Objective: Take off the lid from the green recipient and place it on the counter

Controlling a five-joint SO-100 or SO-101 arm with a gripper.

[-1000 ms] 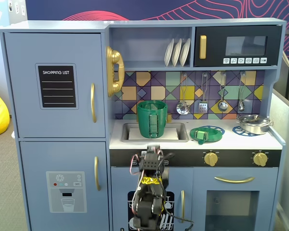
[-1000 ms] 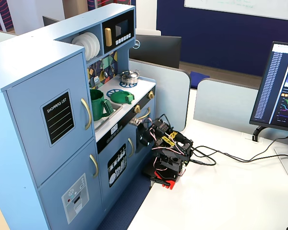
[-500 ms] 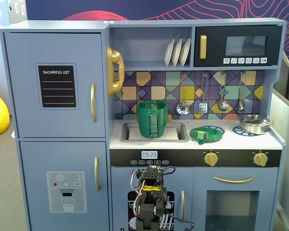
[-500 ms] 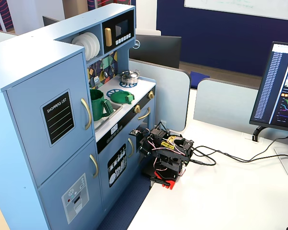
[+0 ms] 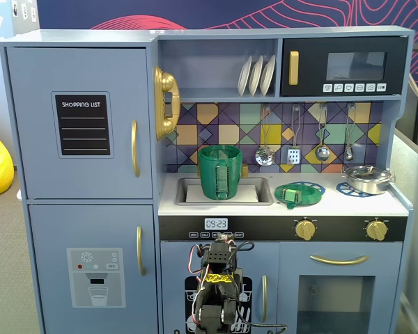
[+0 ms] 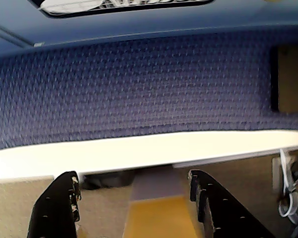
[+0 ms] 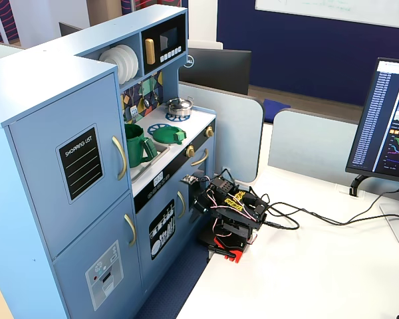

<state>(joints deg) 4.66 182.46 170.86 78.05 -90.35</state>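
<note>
The green recipient (image 5: 220, 172) stands upright in the sunken sink (image 5: 266, 191) with its top open; it also shows in a fixed view (image 7: 137, 145). The green lid (image 5: 298, 193) lies flat on the white counter (image 5: 334, 203), over a blue burner ring just right of the sink, and it shows in a fixed view too (image 7: 169, 135). My arm (image 5: 219, 278) is folded low in front of the kitchen's lower doors, well below the counter. In the wrist view my gripper (image 6: 132, 176) is open and empty, with neither the lid nor the recipient in sight.
A silver pot (image 5: 368, 179) with its own lid sits on the right burner ring. Utensils hang on the tiled back wall above the counter. The arm's base and cables (image 7: 234, 219) rest on a white desk, and a monitor (image 7: 386, 119) stands at the right.
</note>
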